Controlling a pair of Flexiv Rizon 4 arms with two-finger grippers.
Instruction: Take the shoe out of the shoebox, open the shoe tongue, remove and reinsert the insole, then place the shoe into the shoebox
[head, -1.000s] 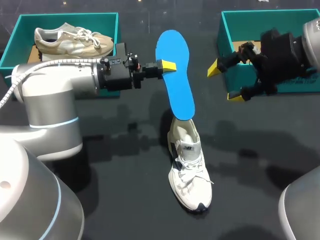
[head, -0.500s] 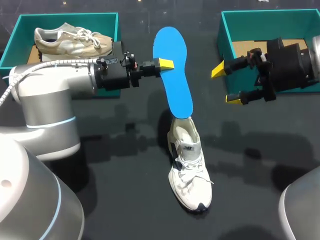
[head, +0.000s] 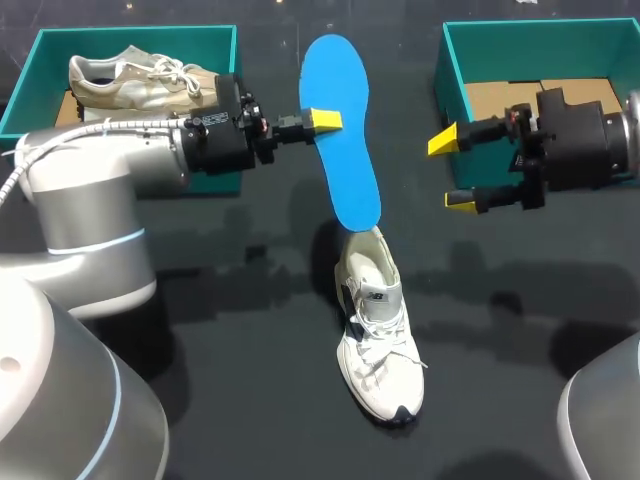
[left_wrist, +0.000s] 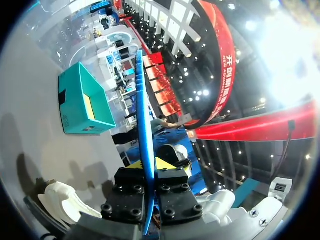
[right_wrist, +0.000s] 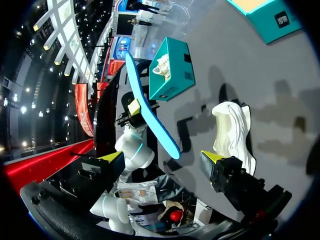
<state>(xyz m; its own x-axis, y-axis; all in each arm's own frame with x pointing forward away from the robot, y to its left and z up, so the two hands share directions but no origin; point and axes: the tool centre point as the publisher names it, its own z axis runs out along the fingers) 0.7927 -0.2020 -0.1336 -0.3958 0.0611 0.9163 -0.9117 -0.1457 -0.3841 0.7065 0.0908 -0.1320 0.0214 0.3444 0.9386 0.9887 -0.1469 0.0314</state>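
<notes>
A blue insole (head: 341, 130) hangs above the table, its lower tip just over the heel opening of a white shoe (head: 378, 340) that stands on the dark table. My left gripper (head: 322, 120) is shut on the insole's left edge near its upper half. In the left wrist view the insole (left_wrist: 141, 100) runs edge-on between the fingers, with the white shoe (left_wrist: 60, 200) below. My right gripper (head: 452, 171) hangs open to the right of the insole, apart from it. From the right wrist the insole (right_wrist: 147, 117) and shoe (right_wrist: 232, 130) lie ahead of the open gripper (right_wrist: 162, 159).
A teal shoebox (head: 30, 90) at the back left holds a beige shoe (head: 145, 80). A second teal shoebox (head: 450, 70) stands at the back right with its cardboard floor showing, behind my right gripper. The table is dark and bare around the white shoe.
My left gripper has carried the insole a little up and to the left, its tip clear of the shoe. My right gripper has stayed nearly in place and levelled out.
</notes>
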